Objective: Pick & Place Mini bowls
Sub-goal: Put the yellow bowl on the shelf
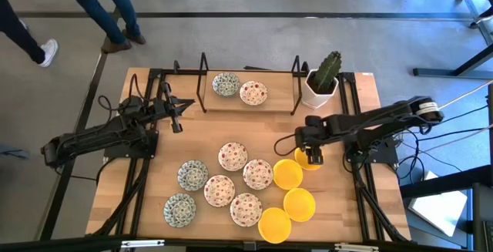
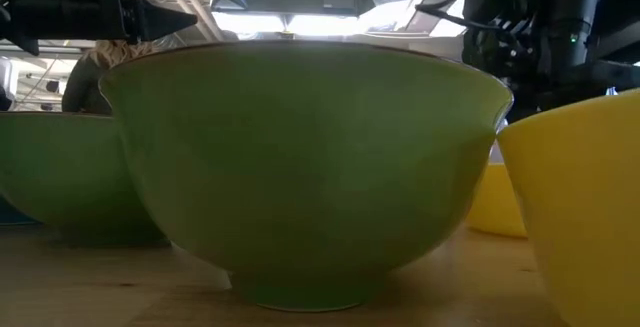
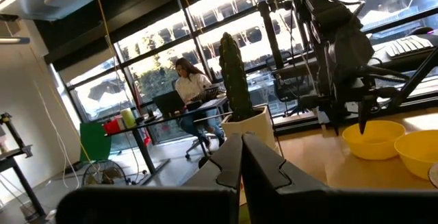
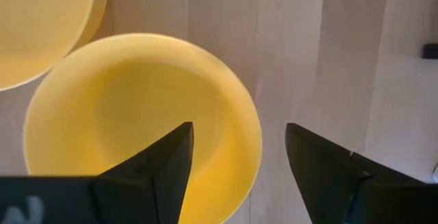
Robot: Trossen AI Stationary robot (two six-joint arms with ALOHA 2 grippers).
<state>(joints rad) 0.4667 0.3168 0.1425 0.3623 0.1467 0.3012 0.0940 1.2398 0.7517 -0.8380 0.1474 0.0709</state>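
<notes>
Left gripper [image 1: 183, 106] idle near table's [image 1: 362, 105] left edge, fingers pressed together, holding nothing. Mini bowls [image 1: 219, 190] cluster at front middle; two more on rack [image 1: 248, 107] at back edge. Right gripper [image 1: 313, 156] part open, straddling rim of yellow bowl [image 4: 130, 107], right of middle. Cactus pot [image 1: 321, 82] back right.
</notes>
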